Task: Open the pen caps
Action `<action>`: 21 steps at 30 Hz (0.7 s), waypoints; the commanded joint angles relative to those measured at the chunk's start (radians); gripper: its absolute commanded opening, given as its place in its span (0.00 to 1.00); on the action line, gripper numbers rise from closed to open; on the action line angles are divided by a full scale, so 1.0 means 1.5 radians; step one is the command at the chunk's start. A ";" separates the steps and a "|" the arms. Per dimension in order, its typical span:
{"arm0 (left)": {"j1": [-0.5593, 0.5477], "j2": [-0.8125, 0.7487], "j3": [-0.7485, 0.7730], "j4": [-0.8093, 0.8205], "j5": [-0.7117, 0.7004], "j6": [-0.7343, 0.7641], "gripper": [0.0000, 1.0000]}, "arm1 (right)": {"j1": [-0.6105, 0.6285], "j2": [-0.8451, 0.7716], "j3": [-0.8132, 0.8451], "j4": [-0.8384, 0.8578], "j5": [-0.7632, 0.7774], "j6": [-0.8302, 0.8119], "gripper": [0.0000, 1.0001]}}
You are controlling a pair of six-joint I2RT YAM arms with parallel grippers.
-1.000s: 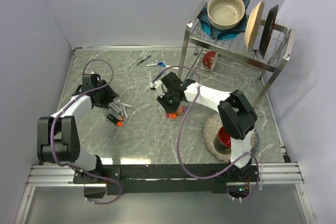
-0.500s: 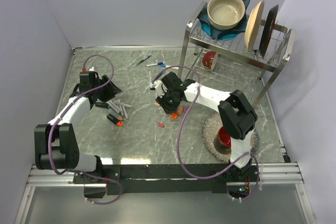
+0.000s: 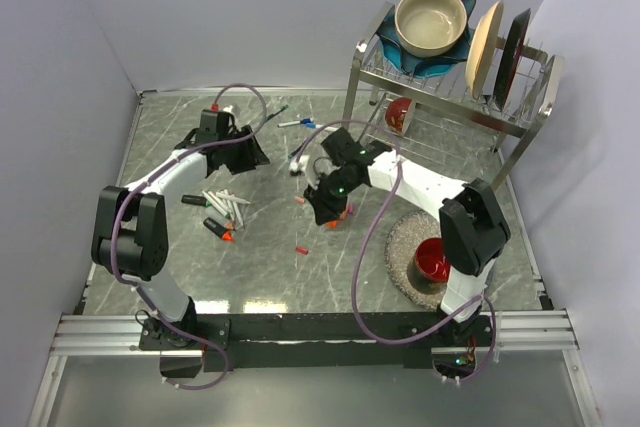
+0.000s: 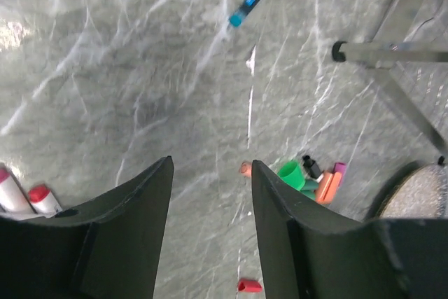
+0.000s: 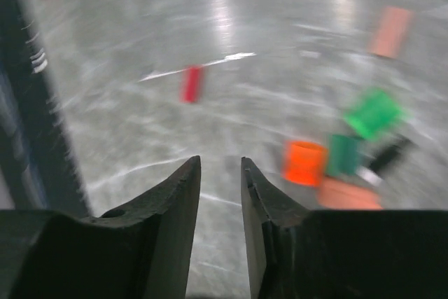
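grey marbled counter (image 3: 270, 277), dish rack (image 3: 352, 97) far right. loose pen caps (image 5: 304, 162) lie before the right hand (image 5: 220, 162), narrowly parted, empty; the left hand (image 4: 211, 166) hangs open, empty.

open: table (image 3: 260, 277) front-centre | obstacles: pen caps (image 4: 292, 174) mid-table; dish rack (image 3: 450, 87) far-right

The pen caps (image 5: 304, 162) blur in the right wrist view, their edges and shapes smeared.

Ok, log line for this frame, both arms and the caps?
left fingers: open, empty | right fingers: open, empty, near loose caps | red cap: lying apart | markers: piled at left, uncapped
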 commanded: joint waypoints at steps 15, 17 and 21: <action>-0.033 0.082 0.175 -0.039 0.024 0.113 0.55 | 0.058 -0.105 -0.008 -0.052 -0.002 -0.145 0.31; -0.059 0.143 0.255 -0.065 0.015 0.135 0.55 | 0.029 -0.130 -0.017 -0.058 -0.026 -0.159 0.32; -0.095 0.252 0.393 -0.150 -0.039 0.195 0.56 | -0.030 -0.146 -0.018 -0.092 -0.069 -0.196 0.33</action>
